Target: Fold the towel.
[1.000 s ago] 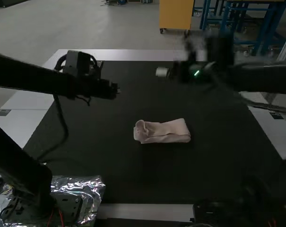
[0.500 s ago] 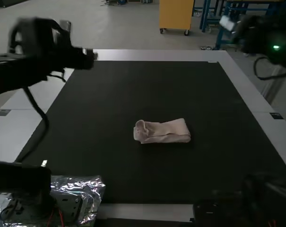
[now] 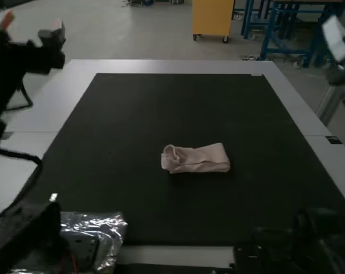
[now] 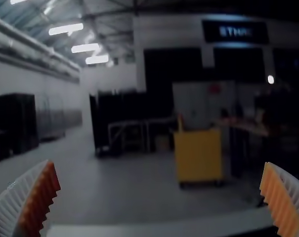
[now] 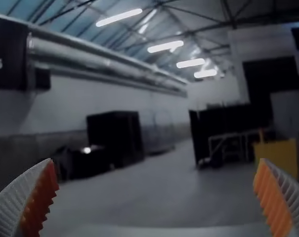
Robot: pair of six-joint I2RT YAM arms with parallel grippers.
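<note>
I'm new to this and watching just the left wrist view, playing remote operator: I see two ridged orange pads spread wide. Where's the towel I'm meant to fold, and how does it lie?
Observer: In the high view, the towel lies near the middle of the dark mat, already folded into a compact strip, with a rounded loop of cloth at its left end and a straighter edge at its right.

Operator: Oh, so it's folded! And the other arm's claw, is that gripping something?

Observer: No. In the right wrist view, the right gripper is wide open, with nothing between its fingers.
</note>
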